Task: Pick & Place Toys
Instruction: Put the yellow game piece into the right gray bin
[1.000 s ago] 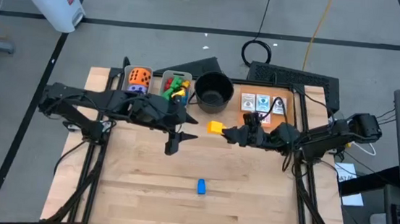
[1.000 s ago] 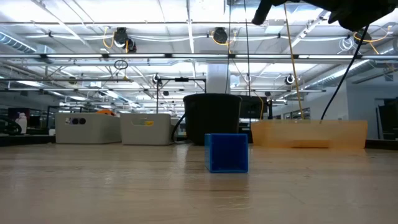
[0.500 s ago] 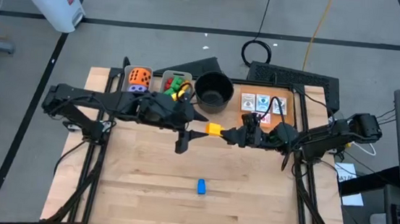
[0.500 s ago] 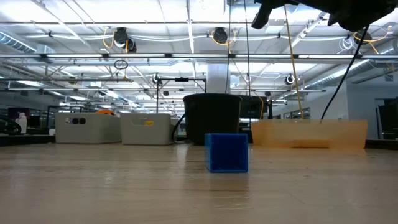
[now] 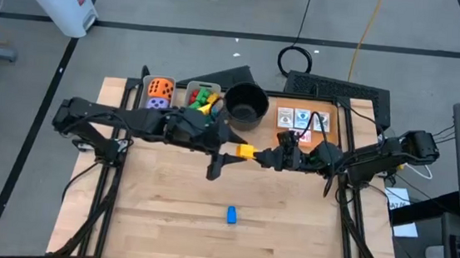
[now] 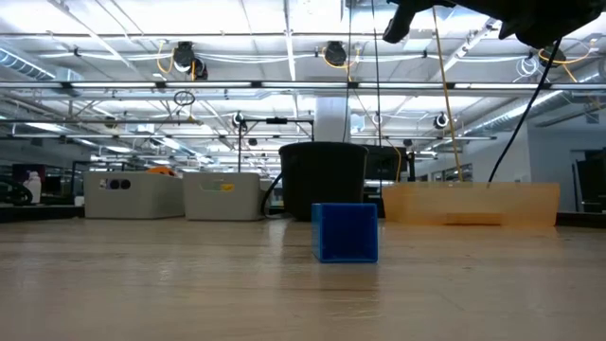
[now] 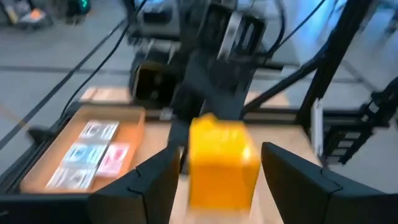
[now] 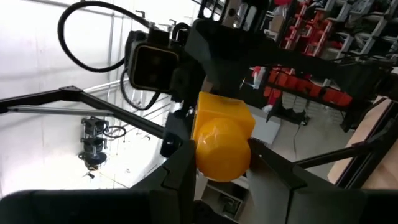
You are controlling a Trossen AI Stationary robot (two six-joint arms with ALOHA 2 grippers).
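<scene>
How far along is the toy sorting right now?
Done: dice sit in one bin, blocks in the next. In hand: right gripper holds a yellow block out between the left gripper's open fingers. Left: the blue block lies on the table.

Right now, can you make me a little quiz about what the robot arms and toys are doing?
1. True or false: the right gripper holds the yellow block in the air.
2. Which toy lies alone on the bare table? A) purple die B) blue block C) picture card
3. Fill in: the left gripper is ____ around the yellow block, not yet closed on it.

Key: 1 true; 2 B; 3 open
</scene>
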